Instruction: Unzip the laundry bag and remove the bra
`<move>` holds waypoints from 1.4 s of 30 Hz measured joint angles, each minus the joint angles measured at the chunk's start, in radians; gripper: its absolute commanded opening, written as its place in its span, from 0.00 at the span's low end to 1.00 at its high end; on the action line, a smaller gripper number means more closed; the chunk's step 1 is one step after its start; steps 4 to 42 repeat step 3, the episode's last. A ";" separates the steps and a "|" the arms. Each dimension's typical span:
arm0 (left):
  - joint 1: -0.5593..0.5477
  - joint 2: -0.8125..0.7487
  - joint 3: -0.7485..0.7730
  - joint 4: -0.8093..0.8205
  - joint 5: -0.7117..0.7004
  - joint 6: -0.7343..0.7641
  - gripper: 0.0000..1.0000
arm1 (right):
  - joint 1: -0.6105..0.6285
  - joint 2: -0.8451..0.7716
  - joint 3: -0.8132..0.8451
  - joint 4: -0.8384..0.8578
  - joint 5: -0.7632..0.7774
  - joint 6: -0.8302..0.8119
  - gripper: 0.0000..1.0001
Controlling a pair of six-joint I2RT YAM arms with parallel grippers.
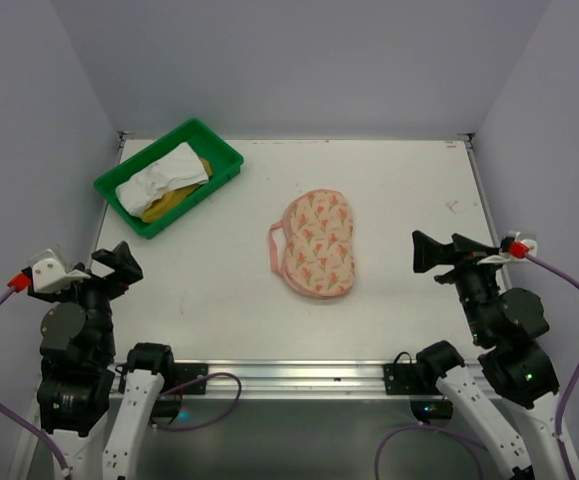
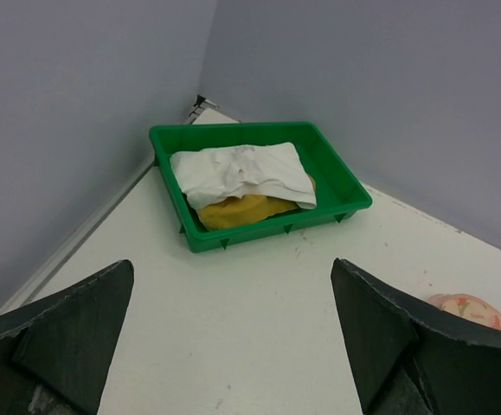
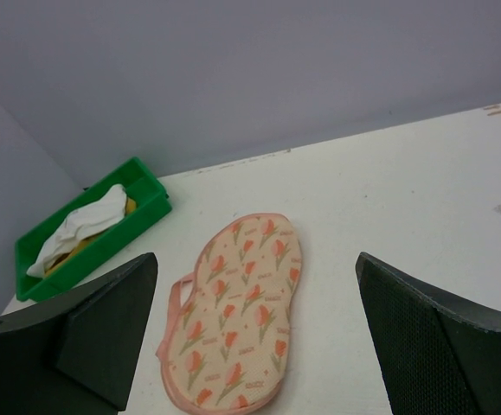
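Your left gripper hangs with its jaws spread wide and nothing between them, above the table's edge at about 8 o'clock. Your right gripper is released just as wide and just as empty, at about 4 o'clock, pointing inward toward the middle.

Walls close the table at 9, 12 and 3 o'clock. A green tray sits angled in the 10 o'clock corner, holding a crumpled white cloth over something yellow. Bare white surface lies between each gripper and the centre, and the whole 1 to 3 o'clock stretch is open.

The laundry bag lies flat near the table's centre, well apart from the tray and both grippers, its long axis running roughly 12 to 6. It is peanut-shaped, cream-peach with an orange-pink flower print and pink trim round the rim. A pink loop sticks out on its 9 o'clock side. It looks closed; you cannot make out the zip pull.
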 measured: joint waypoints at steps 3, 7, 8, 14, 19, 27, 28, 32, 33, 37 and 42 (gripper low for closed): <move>0.000 0.008 -0.004 0.007 0.001 -0.010 1.00 | 0.000 0.000 -0.002 0.009 -0.001 -0.004 0.99; 0.000 0.008 -0.004 0.007 0.001 -0.010 1.00 | 0.000 0.000 -0.002 0.009 -0.001 -0.004 0.99; 0.000 0.008 -0.004 0.007 0.001 -0.010 1.00 | 0.000 0.000 -0.002 0.009 -0.001 -0.004 0.99; 0.000 0.008 -0.004 0.007 0.001 -0.010 1.00 | 0.000 0.000 -0.002 0.009 -0.001 -0.004 0.99; 0.000 0.008 -0.004 0.007 0.001 -0.010 1.00 | 0.000 0.000 -0.002 0.009 -0.001 -0.004 0.99; 0.000 0.008 -0.004 0.007 0.001 -0.010 1.00 | 0.000 0.000 -0.002 0.009 -0.001 -0.004 0.99; 0.000 0.008 -0.004 0.007 0.001 -0.010 1.00 | 0.000 0.000 -0.002 0.009 -0.001 -0.004 0.99; 0.000 0.008 -0.004 0.007 0.001 -0.010 1.00 | 0.000 0.000 -0.002 0.009 -0.001 -0.004 0.99; 0.000 0.008 -0.004 0.007 0.001 -0.010 1.00 | 0.000 0.000 -0.002 0.009 -0.001 -0.004 0.99; 0.000 0.008 -0.004 0.007 0.001 -0.010 1.00 | 0.000 0.000 -0.002 0.009 -0.001 -0.004 0.99; 0.000 0.008 -0.004 0.007 0.001 -0.010 1.00 | 0.000 0.000 -0.002 0.009 -0.001 -0.004 0.99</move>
